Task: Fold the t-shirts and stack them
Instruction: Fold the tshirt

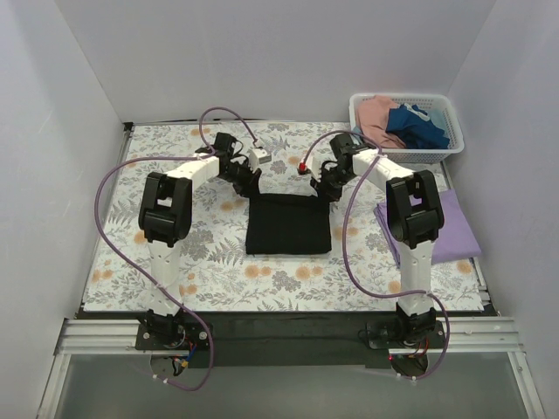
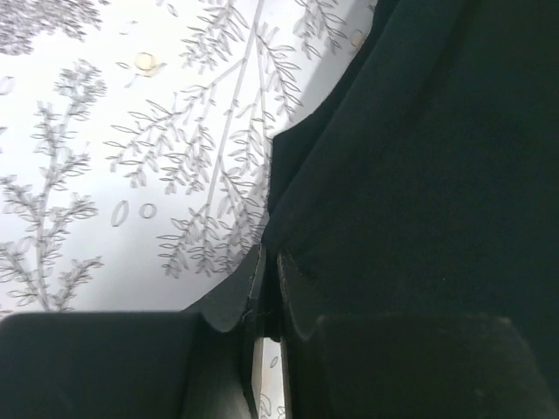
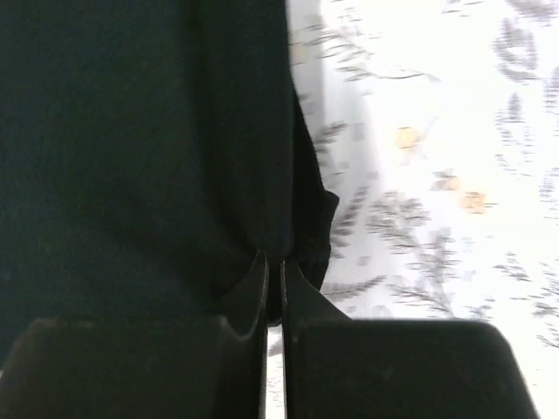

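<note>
The black t-shirt (image 1: 288, 224) lies folded into a rectangle in the middle of the table. My left gripper (image 1: 251, 187) is at its far left corner, shut on the black cloth (image 2: 419, 175). My right gripper (image 1: 327, 188) is at its far right corner, shut on the black cloth (image 3: 140, 148). In both wrist views the jaws pinch the shirt's edge over the floral tablecloth. A lavender t-shirt (image 1: 454, 225) lies folded at the right, partly under my right arm. A pink t-shirt (image 1: 377, 115) and a dark blue one (image 1: 417, 124) sit crumpled in the basket.
The white lattice basket (image 1: 449, 150) stands at the far right corner. The floral tablecloth (image 1: 122, 227) covers the table, with white walls on three sides. Purple cables loop above both arms.
</note>
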Robot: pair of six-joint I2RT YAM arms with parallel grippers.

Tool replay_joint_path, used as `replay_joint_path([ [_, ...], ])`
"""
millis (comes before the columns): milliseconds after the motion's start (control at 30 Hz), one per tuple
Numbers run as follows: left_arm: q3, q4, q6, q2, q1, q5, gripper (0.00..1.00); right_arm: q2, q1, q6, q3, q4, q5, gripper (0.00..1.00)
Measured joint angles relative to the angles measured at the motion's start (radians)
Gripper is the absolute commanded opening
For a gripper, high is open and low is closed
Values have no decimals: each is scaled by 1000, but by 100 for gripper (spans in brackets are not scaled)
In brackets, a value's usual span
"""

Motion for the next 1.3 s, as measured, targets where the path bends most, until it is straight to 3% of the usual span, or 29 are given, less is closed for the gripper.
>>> replay_joint_path([
  [33, 6, 3, -8, 0, 0, -7, 7, 7, 0, 11, 12, 6, 8, 1],
  [100, 24, 8, -36, 1, 1, -27, 14, 21, 0, 31, 38, 31, 29, 14],
  [200, 69, 18, -95, 6, 6, -50, 22, 34, 0, 80, 68, 71, 70, 59],
  [233, 97, 19, -126, 14, 10, -53, 24, 34, -1, 93, 70, 82, 80, 84],
  [300, 155, 40, -199, 26, 22, -60, 30, 28, -4, 137, 73, 102, 100, 90],
  [367, 176, 78, -294, 25, 47, -60, 39, 9, -8, 188, 73, 106, 105, 91],
  [433, 151, 142, -409, 3, 92, -50, 43, -31, -12, 246, 73, 106, 101, 88],
  [600, -80, 237, -603, -155, 200, 14, 38, -208, -18, 392, 32, 145, 26, 68],
  [633, -124, 245, -633, -192, 204, 32, 36, -241, -19, 423, 20, 154, -2, 60],
  [700, -188, 264, -696, -255, 184, 87, 32, -283, -18, 495, 4, 173, -82, 51],
  [833, -217, 317, -790, -270, 81, 165, 25, -244, -11, 626, -17, 206, -219, 23],
  [900, -217, 346, -840, -238, 28, 200, 24, -179, -7, 682, -31, 226, -275, 19],
  [1133, -127, 391, -946, 2, 0, 230, 23, 35, -11, 776, -77, 276, -304, 20],
  [1200, -82, 394, -955, 64, 13, 226, 25, 69, -25, 799, -66, 290, -308, 24],
  [1300, -9, 393, -962, 125, 29, 222, 27, 99, -50, 834, -26, 314, -324, 38],
])
